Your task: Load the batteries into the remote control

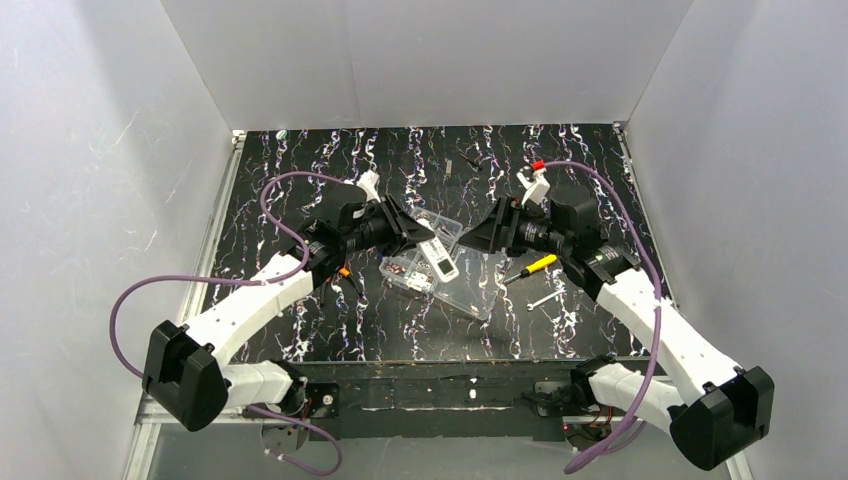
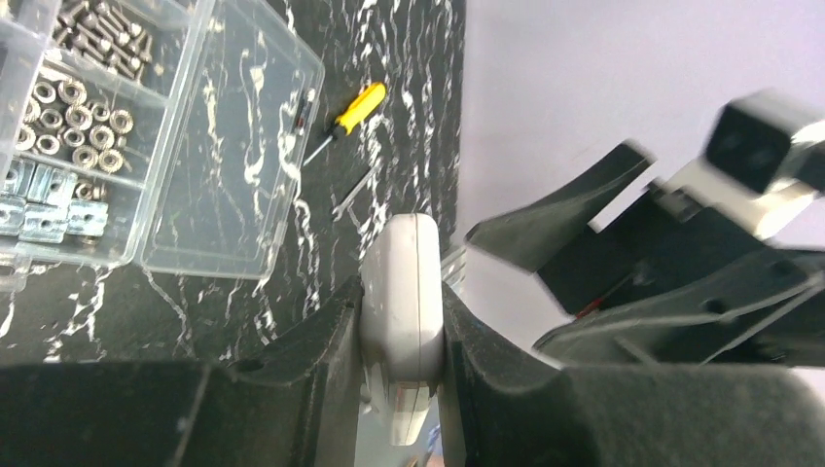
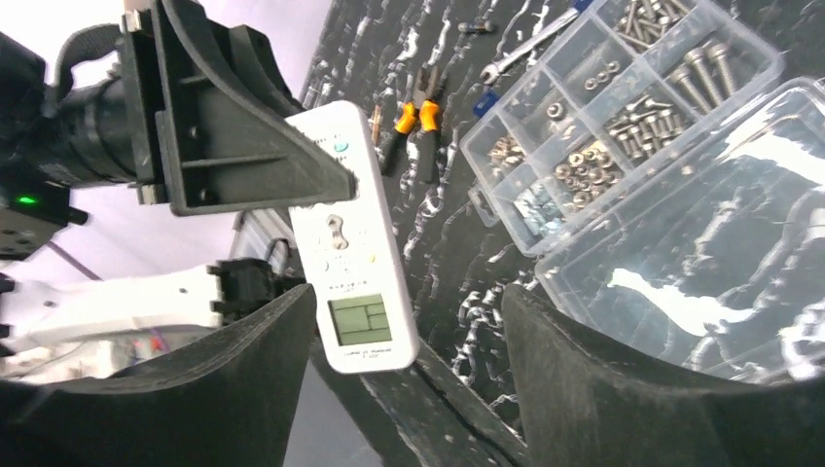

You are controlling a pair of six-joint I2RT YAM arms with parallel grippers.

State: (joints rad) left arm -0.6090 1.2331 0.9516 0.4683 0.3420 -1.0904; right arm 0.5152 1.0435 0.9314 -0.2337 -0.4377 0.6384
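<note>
Presently on the rig, itemised:

- Remote control (image 3: pixel 352 255): slim white bar. Its buttons and small display face the right wrist camera. It is held in the air above the organiser box, off the counter (image 1: pixel 400 330), probably so the second arm can reach it from the far side.
- Left end effector (image 2: pixel 402 304): clamped on the remote control, one finger on the button face and one on the back, at the end away from the display. The display end projects free.
- Right end effector (image 3: pixel 418 326): fingers spread wide, gripping nothing. The remote's free end sits beyond their tips with no visible contact. This looks like alignment for a second hold or a handover.
- Organiser box (image 2: pixel 238 165): clear plastic, lid laid open. Its compartments hold nuts, screws and small brackets. It rests on the counter beneath the remote.
- Yellow-handled screwdriver (image 2: pixel 356 105): on the counter just beside the open lid.
- Small spanner (image 2: pixel 355 192): on the counter near the screwdriver.
- Orange-handled pliers (image 3: pixel 420 122): on the counter on the left arm's side.
- Batteries: none can be made out in any view, nor can the battery door. Loading appears not yet begun.
</note>
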